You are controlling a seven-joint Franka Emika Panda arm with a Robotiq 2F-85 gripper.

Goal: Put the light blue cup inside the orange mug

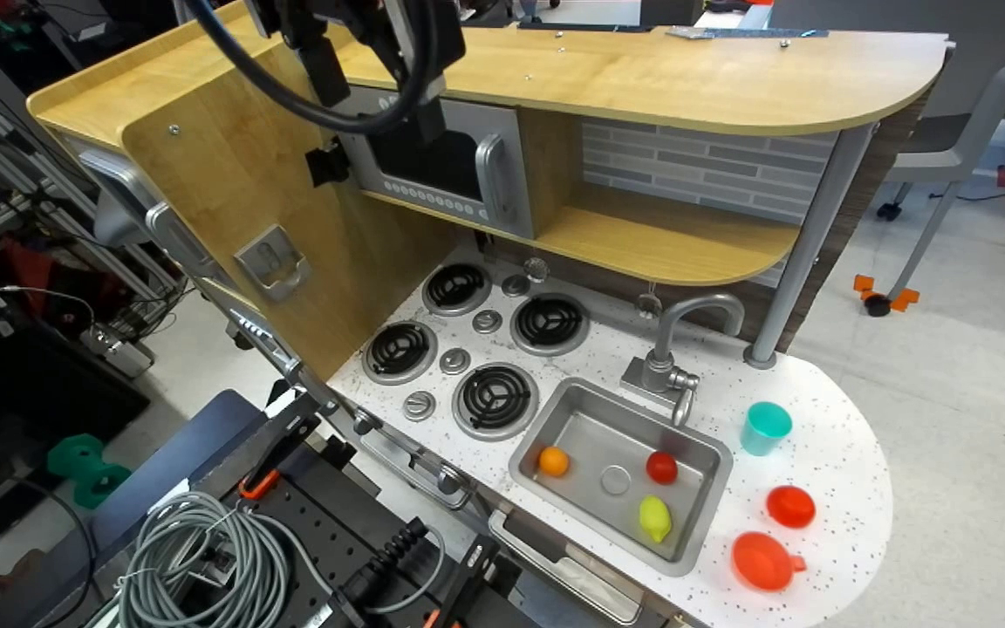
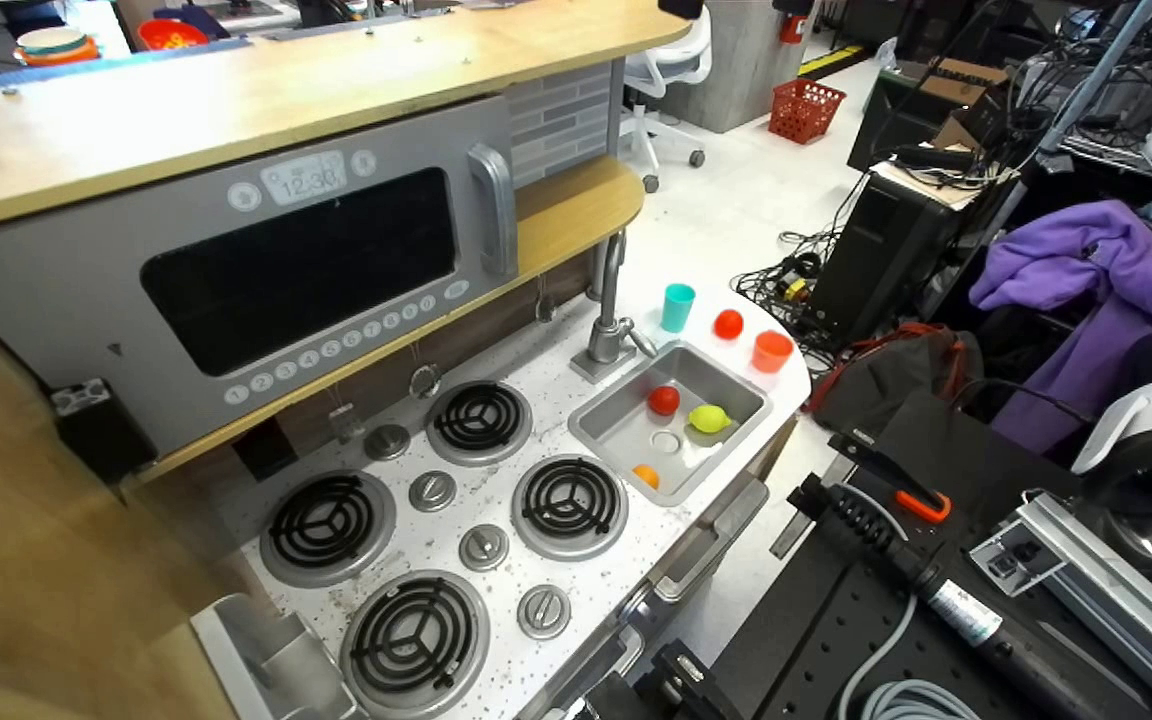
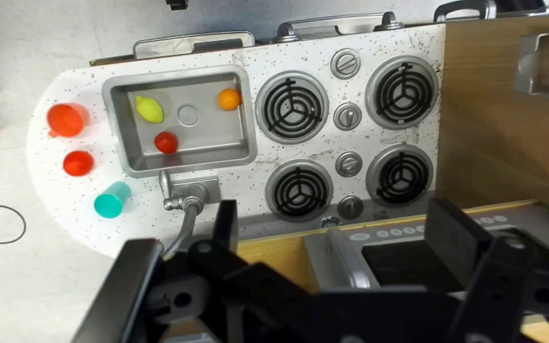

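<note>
Microwave [image 2: 301,270] in an exterior view has a clock display [image 2: 312,180] reading 12:3-something (last digit's too fuzzy), plus buttons [image 2: 331,356] numbered from 1 up. Black tube [image 2: 1036,668] has a white label [image 2: 970,612], but that print's unreadable.

The black two-finger gripper [image 3: 327,221] has angular black links [image 3: 250,286], round grey fastener heads [image 3: 515,242] at the joints, and a circular dark hole [image 3: 182,299] in a grey side link [image 3: 196,295]. Its block-shaped fingers [image 3: 455,233] are dark with flat faces; a flat dark grey plate [image 3: 117,286] shows a lighter long edge. A thick black cable [image 1: 350,125], bluish along its upper run, curves in a loop in an exterior view.
</note>
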